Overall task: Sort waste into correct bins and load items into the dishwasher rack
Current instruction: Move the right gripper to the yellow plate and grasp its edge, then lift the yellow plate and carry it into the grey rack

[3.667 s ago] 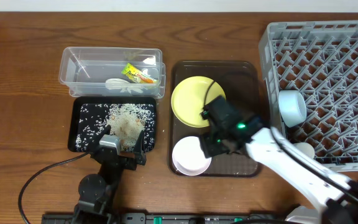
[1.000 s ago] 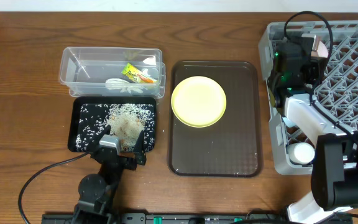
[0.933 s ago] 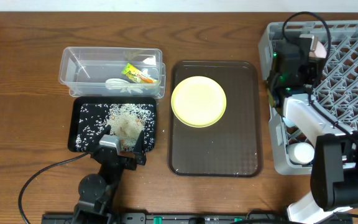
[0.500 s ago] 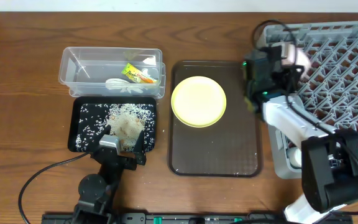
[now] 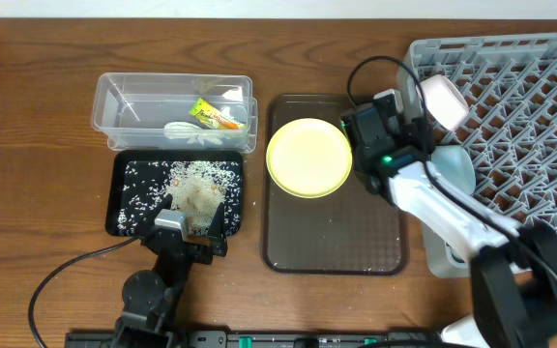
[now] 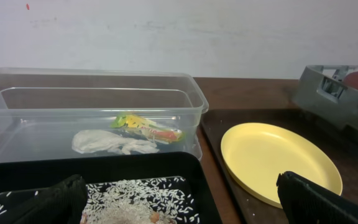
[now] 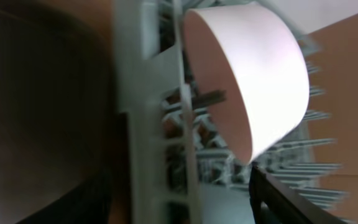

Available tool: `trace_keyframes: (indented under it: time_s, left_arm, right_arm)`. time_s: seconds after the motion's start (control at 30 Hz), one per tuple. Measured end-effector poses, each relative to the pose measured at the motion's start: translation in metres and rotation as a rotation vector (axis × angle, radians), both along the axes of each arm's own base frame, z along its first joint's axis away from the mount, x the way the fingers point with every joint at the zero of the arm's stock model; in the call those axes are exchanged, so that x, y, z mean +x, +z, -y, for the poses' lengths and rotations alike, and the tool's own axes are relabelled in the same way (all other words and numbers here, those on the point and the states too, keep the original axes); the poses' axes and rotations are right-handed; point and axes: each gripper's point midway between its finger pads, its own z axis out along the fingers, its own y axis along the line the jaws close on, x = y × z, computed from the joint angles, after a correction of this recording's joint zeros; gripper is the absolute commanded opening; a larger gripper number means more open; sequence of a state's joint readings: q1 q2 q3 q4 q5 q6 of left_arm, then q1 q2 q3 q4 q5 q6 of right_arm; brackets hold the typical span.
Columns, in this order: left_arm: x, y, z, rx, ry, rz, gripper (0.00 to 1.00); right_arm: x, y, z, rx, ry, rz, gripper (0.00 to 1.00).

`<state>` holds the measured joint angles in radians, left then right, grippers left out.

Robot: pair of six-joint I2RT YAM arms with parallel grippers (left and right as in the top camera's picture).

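Nearby, plate [image 5: 308, 158] on brown tray [image 5: 332, 242], beside rack [image 5: 520, 87]

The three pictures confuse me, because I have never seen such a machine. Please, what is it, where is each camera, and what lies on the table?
These are two robot arms at a wooden table, each ending in a two-finger gripper. One picture looks down from above. The other two come from cameras on the wrists.

The left gripper is open at the near edge of a black tray of rice crumbs. Behind it, a clear tub holds a snack wrapper and a white scrap.

A yellow-green plate lies on a brown tray. The right gripper is beside a grey rack holding a white bowl and a light blue bowl. I see nothing held.
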<state>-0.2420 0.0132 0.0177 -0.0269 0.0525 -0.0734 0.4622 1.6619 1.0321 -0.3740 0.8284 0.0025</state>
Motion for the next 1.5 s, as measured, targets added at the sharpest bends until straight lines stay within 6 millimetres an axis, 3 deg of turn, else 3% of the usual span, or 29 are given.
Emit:
trace_keyframes:
  time_s: [0.03,0.13,0.17,0.3,0.4,0.47,0.5,0.7,0.8,1.0,1.27,1.37,1.5]
  left_arm:
    - [0.000,0.000,0.000,0.000,0.000,0.000,0.99]
    - [0.000,0.000,0.000,0.000,0.000,0.000,0.99]
    - [0.000,0.000,0.000,0.000,0.000,0.000,0.99]
    - [0.000,0.000,0.000,0.000,0.000,0.000,0.99]
    - [0.000,0.000,0.000,0.000,0.000,0.000,0.99]
    - [0.000,0.000,0.000,0.000,0.000,0.000,0.99]
    - [0.000,0.000,0.000,0.000,0.000,0.000,0.99]
    - [0.000,0.000,0.000,0.000,0.000,0.000,0.99]
    - [0.000,0.000,0.000,0.000,0.000,0.000,0.99]
    - [0.000,0.000,0.000,0.000,0.000,0.000,0.99]
    - [0.000,0.000,0.000,0.000,0.000,0.000,0.99]
    - [0.000,0.000,0.000,0.000,0.000,0.000,0.99]
    - [0.000,0.000,0.000,0.000,0.000,0.000,0.99]
  right_arm:
    - [-0.004,0.005,-0.005,0.060,0.009,0.002,0.62]
    - [-0.011,0.022,-0.017,0.210,0.032,0.037,0.26]
    - [-0.010,0.030,-0.022,0.261,0.037,0.064,0.23]
    - [-0.001,0.063,-0.033,0.404,0.062,0.195,0.26]
    - [0.011,0.077,-0.025,0.468,0.046,0.265,0.57]
    - [0.018,0.077,-0.014,0.491,0.042,0.266,0.61]
    - [0.021,0.075,-0.009,0.501,0.043,0.263,0.61]
    - [0.046,0.084,0.034,0.540,0.053,0.315,0.22]
    - [0.054,0.092,0.041,0.590,0.101,0.347,0.17]
    - [0.068,0.097,0.031,0.692,0.162,0.387,0.16]
    - [0.075,0.027,0.024,0.728,0.114,0.219,0.11]
    - [0.066,0.027,0.024,0.702,0.088,0.195,0.14]
    - [0.054,0.044,0.037,0.664,0.034,0.218,0.24]
